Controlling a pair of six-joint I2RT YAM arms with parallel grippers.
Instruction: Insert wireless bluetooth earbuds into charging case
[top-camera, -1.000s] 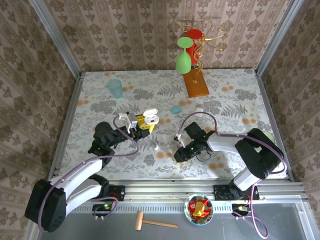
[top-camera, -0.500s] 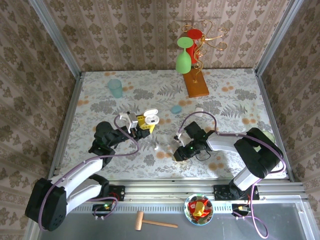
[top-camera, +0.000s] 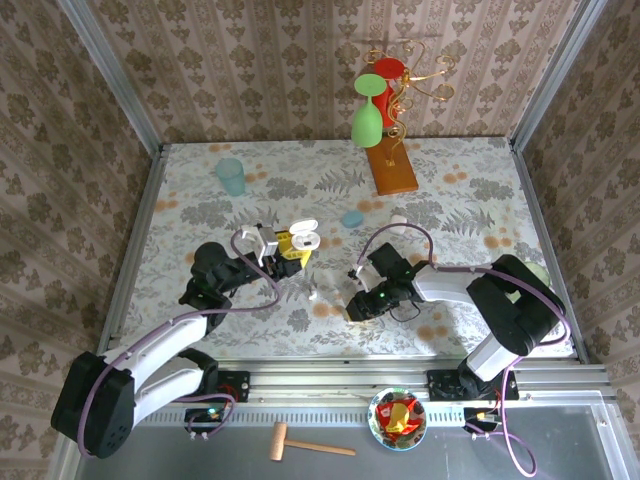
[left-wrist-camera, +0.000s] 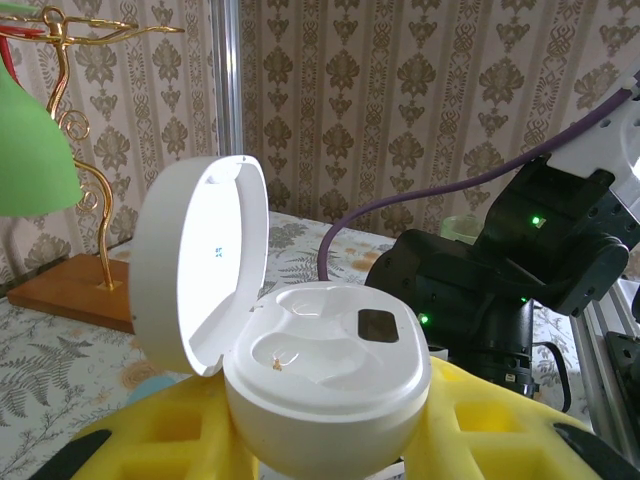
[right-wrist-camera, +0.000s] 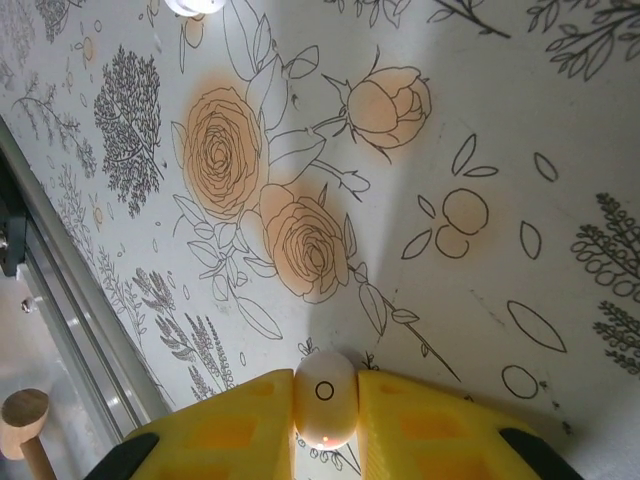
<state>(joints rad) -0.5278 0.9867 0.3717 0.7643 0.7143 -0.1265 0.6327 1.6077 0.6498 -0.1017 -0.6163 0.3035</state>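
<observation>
floral table, teal cup, glass rack (far), stray earbud

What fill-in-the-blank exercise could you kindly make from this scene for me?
1. The left gripper holds a white charging case whose lid is ____.
2. The right gripper pinches a white ____ between its yellow fingers.
3. Both slots inside the case are ____.
Missing words: open; earbud; empty.

Damask-papered walls enclose a floral-patterned table edged by aluminium rails.
</observation>
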